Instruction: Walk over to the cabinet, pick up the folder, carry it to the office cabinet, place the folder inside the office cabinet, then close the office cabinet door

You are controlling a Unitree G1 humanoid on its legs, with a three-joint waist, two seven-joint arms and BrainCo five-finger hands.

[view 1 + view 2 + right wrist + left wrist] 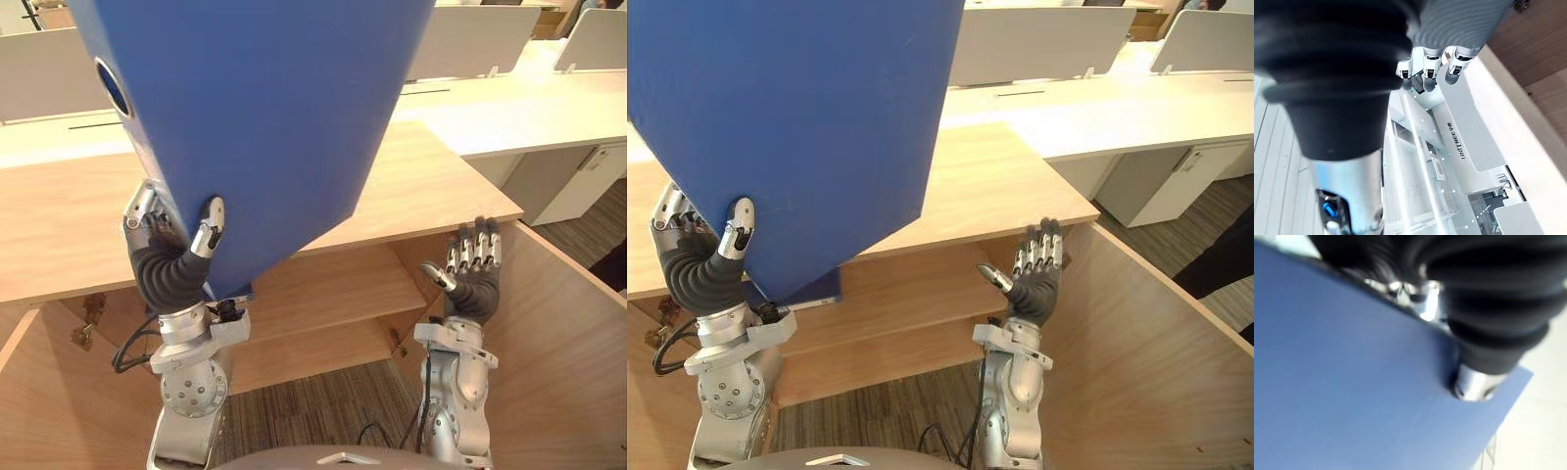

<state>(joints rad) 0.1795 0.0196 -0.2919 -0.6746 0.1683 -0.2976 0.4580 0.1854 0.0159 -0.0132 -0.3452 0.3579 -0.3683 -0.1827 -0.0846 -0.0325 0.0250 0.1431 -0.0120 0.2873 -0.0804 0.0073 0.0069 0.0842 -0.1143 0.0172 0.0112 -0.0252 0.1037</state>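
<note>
While in left hand [203, 233], 1 blue folder [265, 98]

Light wood surface [441, 186] forms the top of the open cabinet [1136, 343]. Beneath it sit two wooden shelves, the upper shelf [333, 284] and the lower shelf [304, 357], stepped one below the other. Grey patterned carpet floor [323, 411] lies under them. A white surface [509, 113] just behind carries upright white dividers [470, 39].

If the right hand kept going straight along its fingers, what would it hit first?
Depth is unclear, so it can't be told whether it would hit the front edge of the wooden cabinet top, just beyond the fingertips of the right hand, or clear that edge and head toward the white desk.
</note>
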